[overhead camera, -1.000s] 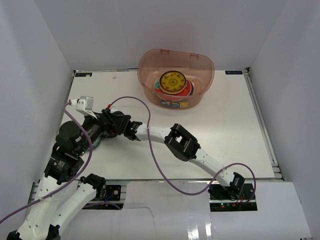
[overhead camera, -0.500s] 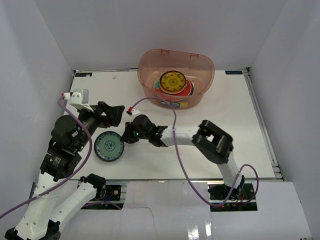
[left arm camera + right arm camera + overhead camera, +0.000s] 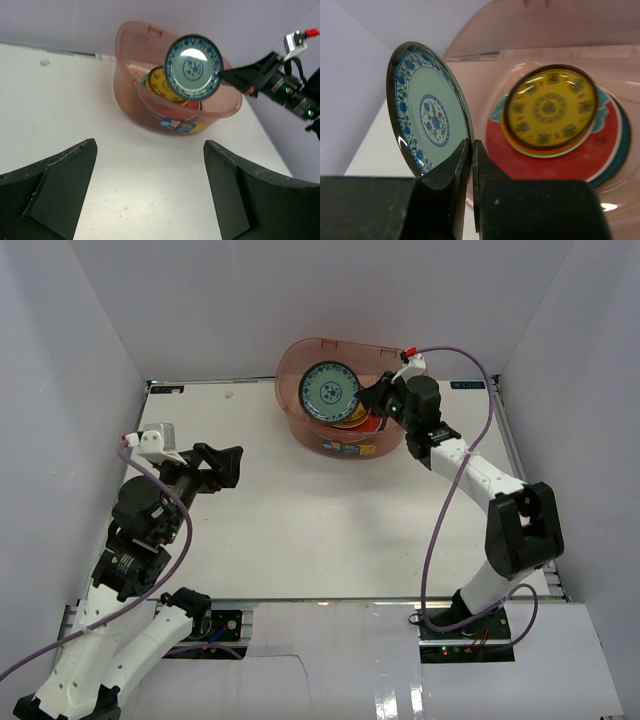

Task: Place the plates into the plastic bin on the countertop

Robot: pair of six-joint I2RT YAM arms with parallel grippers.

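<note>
The translucent pinkish plastic bin (image 3: pixel 352 390) stands at the back of the white countertop (image 3: pixel 330 510). Inside it lies a stack of plates topped by a yellow one (image 3: pixel 550 107) over a red-and-teal one (image 3: pixel 555 162). My right gripper (image 3: pixel 372 400) is shut on the rim of a small blue-patterned plate (image 3: pixel 330 392), holding it on edge above the bin's left half. In the right wrist view the black fingers (image 3: pixel 482 170) pinch that plate (image 3: pixel 427 112) at its lower rim. My left gripper (image 3: pixel 228 466) stands wide open over the left of the countertop, its fingers (image 3: pixel 55 185) holding nothing.
White walls enclose the countertop on three sides. A purple cable (image 3: pixel 455 480) loops along the right arm, another (image 3: pixel 165 510) along the left arm. The bin carries a coloured label (image 3: pixel 179 125) on its front.
The right arm picked the blue-patterned plate up from the left of the countertop and swung it back and right, over the bin. The left gripper stayed open and hardly moved.
</note>
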